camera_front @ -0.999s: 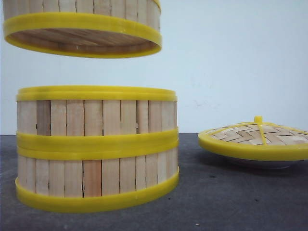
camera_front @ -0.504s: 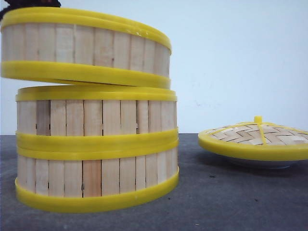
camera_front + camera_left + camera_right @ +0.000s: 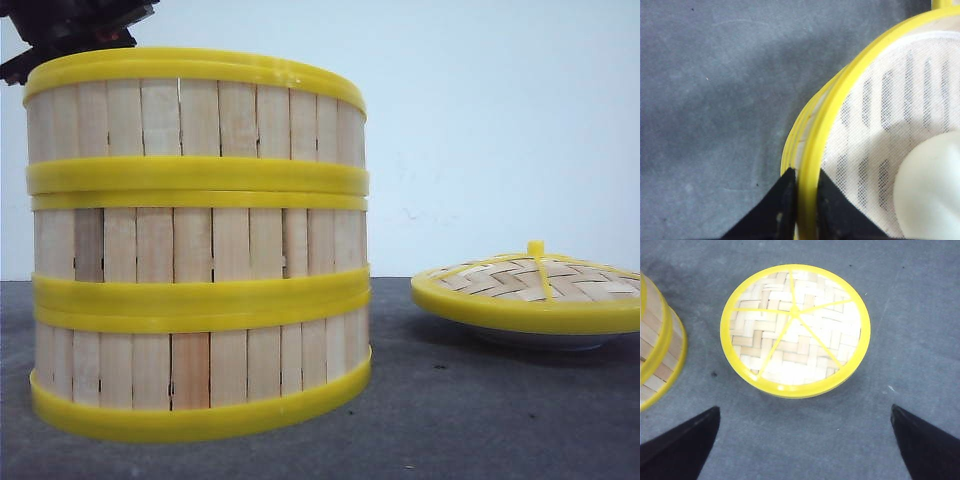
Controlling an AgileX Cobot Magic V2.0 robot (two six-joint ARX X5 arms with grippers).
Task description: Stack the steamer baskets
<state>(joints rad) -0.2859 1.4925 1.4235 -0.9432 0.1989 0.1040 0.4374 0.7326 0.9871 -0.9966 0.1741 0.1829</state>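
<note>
From the front, three steamer baskets (image 3: 198, 240) stand stacked in one column on the dark table (image 3: 480, 420), left of the woven lid (image 3: 530, 290) resting well apart; a dark arm part shows behind the top rim. In the left wrist view, the left gripper (image 3: 805, 192) pinches the top basket's yellow rim (image 3: 812, 150), one finger inside, one outside. In the right wrist view, the right gripper (image 3: 805, 440) hangs spread wide above the lid (image 3: 795, 330), holding nothing.
</note>
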